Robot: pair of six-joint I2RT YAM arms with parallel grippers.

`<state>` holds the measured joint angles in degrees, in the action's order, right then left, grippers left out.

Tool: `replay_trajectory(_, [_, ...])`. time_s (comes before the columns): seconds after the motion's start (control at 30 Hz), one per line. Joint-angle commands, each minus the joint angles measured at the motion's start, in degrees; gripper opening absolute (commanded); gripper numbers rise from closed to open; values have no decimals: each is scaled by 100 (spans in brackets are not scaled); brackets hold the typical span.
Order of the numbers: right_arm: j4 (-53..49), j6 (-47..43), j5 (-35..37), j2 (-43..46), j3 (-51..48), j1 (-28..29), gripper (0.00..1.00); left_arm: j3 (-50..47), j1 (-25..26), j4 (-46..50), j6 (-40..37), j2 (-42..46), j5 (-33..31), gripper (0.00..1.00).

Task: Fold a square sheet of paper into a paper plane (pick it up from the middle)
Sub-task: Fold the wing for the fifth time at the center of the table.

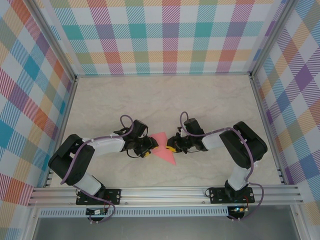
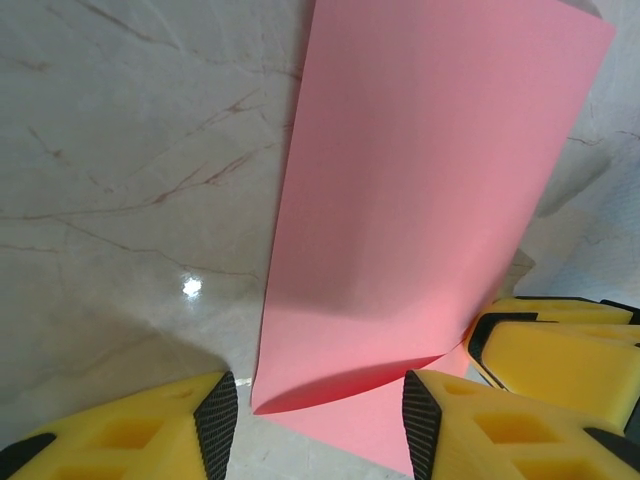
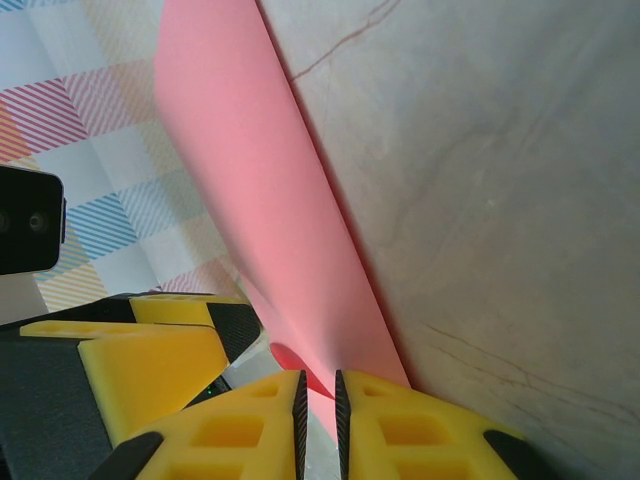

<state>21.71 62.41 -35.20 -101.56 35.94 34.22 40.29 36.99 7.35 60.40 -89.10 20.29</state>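
The plane (image 1: 164, 149) is salmon-pink paper lying on the counter (image 1: 150, 100) between my 2 hands, in the near middle of it. From above it reads as a flat pointed wedge, wide toward the far end and narrowing to a tip that points near and to the right. Close up from my left wrist it looks broad rather than slim: a smooth top layer (image 2: 430, 200) curls up off a lower layer at the near edge, with a dark shadow in the gap between them. I cannot make out a centre crease.

My left hand (image 2: 318, 425) is spread, its 2 yellow fingers standing apart on either side of that lifted near edge. The right finger's black pad sits over the lower layer, but I cannot tell whether it touches the paper.

My right hand (image 3: 318, 410) has its fingers pressed almost together, with only a thin slit between the pads, and the paper's edge runs down into that slit, so it is pinching the plane along its right side.
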Motion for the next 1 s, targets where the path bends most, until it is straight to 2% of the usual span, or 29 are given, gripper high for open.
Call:
replay_trajectory(0.0, [-434, -19, 840, -567, -199, 59, 18, 66, 246, -270, -88, -95, 199, 50])
replay_trajectory(0.43, [-221, 112, 717, -574, -233, 24, 17, 53, 316, 91, -96, 236, -51, 49])
replay_trajectory(0.53, [-203, 136, 673, -614, -221, 6, 17, 74, 317, -27, -87, 176, 55, 49])
replay_trajectory(0.7, [-251, 148, 682, -612, -225, -3, 17, 163, 326, 344, -153, 89, -201, 50])
replay_trajectory(0.97, [-321, 122, 708, -612, -218, -7, 17, 4, 335, -28, 7, -46, -149, 51])
